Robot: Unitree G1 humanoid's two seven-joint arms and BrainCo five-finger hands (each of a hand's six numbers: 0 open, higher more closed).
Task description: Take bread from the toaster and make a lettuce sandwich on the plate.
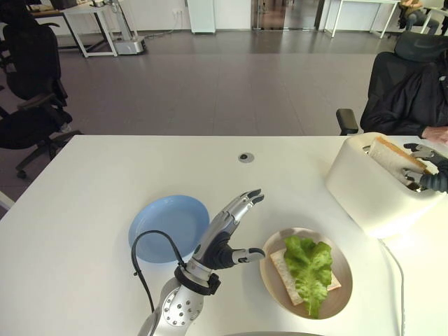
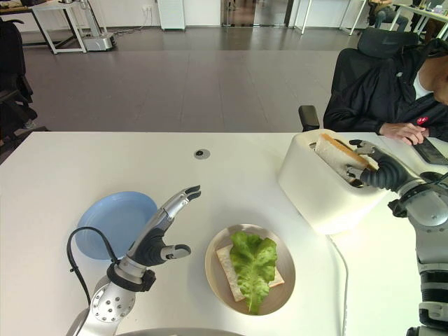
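Bread slice (image 2: 337, 155) in toaster (image 2: 315, 190), right hand (image 2: 381, 173) open at it.

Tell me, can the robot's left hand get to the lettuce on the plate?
Probably yes. The left hand hangs open right beside the plate, and nothing stands between it and the lettuce, which lies on top, uncovered.

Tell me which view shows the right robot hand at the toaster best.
The right eye view. It shows the whole right robot hand and its wrist, fingers open at the slice of bread sticking out of the toaster. In the left eye view the picture's edge cuts it off, leaving just fingers at the bread.
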